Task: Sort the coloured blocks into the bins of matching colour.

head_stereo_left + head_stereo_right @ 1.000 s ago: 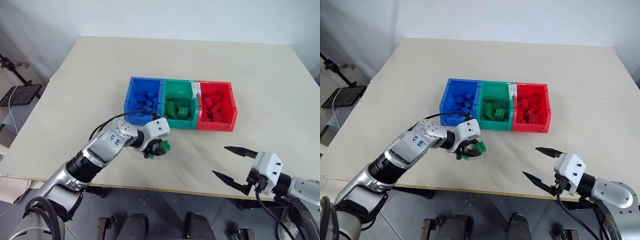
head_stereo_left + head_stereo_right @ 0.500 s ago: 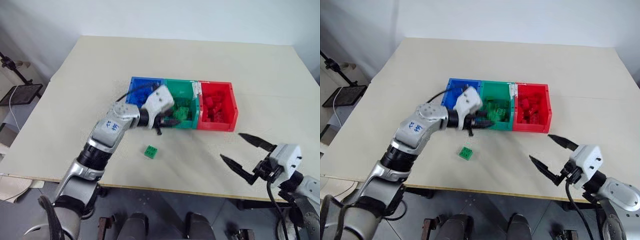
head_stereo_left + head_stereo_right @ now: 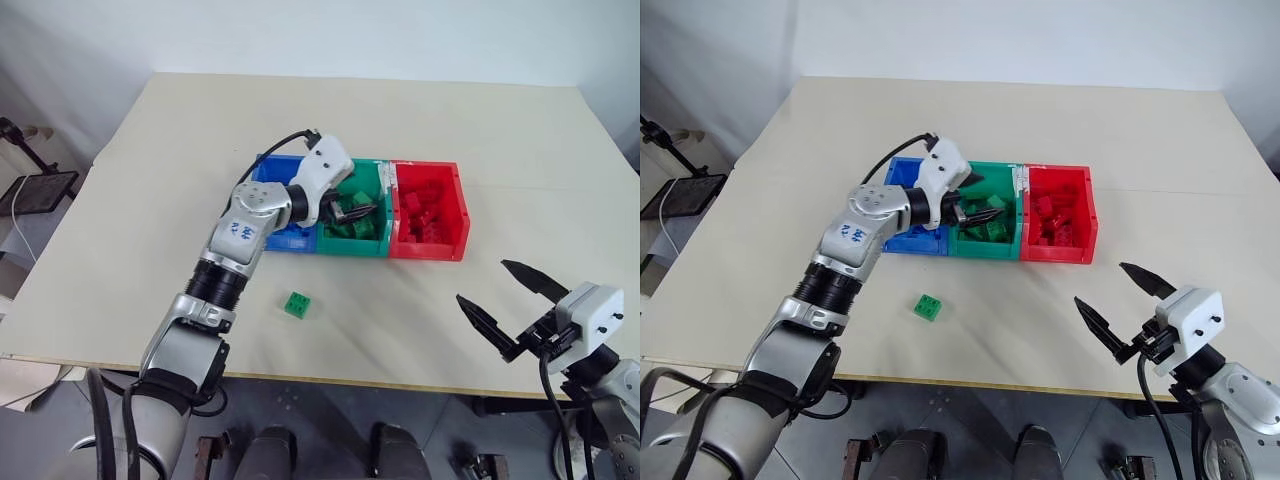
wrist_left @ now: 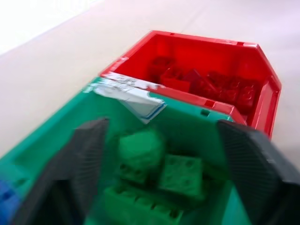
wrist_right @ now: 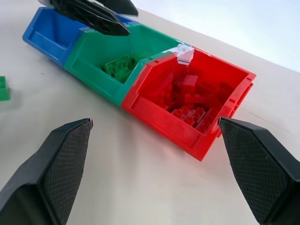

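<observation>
1. We are seeing one small bright green studded block (image 3: 297, 304) lying flat on the tabletop (image 3: 180, 170), well apart from the bins, toward the near edge; it is square with its studs facing up.
2. The bins are sitting joined in a row at the middle of the tabletop: the blue bin (image 3: 272, 236), the green bin (image 3: 366, 245) and the red bin (image 3: 432, 248). More green blocks (image 4: 180, 176) are lying piled inside the green bin, and red bricks (image 5: 190, 101) are filling the red one.
3. Our left hand (image 3: 352, 212) is reaching over the green bin with its two black fingers spread apart and holding nothing.
4. Our right hand (image 3: 505, 307) is hanging near the tabletop's near right edge, fingers spread wide and empty.
5. Bare tabletop is lying open all around the bins, with wide room between the loose block and our right hand.
6. The left wrist view is looking at a slant into the green bin, showing a strip of tape (image 4: 133, 96) on the wall shared with the red bin; the right wrist view is catching the loose block at its margin and the left hand's fingers above the green bin.
</observation>
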Action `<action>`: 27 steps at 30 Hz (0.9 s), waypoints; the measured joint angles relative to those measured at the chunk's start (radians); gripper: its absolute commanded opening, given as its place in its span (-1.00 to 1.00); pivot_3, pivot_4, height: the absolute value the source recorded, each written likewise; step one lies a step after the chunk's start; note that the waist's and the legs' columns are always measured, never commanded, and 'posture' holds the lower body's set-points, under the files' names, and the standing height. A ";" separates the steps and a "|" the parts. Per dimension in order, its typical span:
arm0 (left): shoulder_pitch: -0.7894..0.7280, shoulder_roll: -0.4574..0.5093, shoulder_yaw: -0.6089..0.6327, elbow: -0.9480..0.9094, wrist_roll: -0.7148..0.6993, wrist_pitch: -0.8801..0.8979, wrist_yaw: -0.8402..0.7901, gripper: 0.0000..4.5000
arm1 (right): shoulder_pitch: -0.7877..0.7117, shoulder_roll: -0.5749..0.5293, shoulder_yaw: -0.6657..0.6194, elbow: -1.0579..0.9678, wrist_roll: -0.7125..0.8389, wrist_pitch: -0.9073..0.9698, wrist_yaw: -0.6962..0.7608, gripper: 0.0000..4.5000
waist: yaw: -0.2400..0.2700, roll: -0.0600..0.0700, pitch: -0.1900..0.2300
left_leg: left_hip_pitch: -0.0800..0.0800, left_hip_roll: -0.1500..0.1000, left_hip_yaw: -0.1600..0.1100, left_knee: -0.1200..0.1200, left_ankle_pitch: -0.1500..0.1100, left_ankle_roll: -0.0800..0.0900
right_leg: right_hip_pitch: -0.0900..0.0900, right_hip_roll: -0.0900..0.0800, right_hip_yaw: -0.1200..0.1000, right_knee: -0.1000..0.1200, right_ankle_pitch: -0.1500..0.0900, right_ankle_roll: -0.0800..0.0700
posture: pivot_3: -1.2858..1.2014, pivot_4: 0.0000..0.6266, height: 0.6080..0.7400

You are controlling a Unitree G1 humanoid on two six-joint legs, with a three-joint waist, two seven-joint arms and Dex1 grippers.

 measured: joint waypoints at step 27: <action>0.703 0.503 0.321 -0.220 -0.233 -0.351 -0.537 0.98 | -0.202 -0.212 0.227 0.190 -0.074 -0.068 0.364 1.00 | 0.004 0.000 0.000 | 0.001 0.002 0.001 0.001 -0.001 -0.001 | 0.000 0.001 0.000 0.002 0.000 -0.001 | 0.03 -0.52 1.00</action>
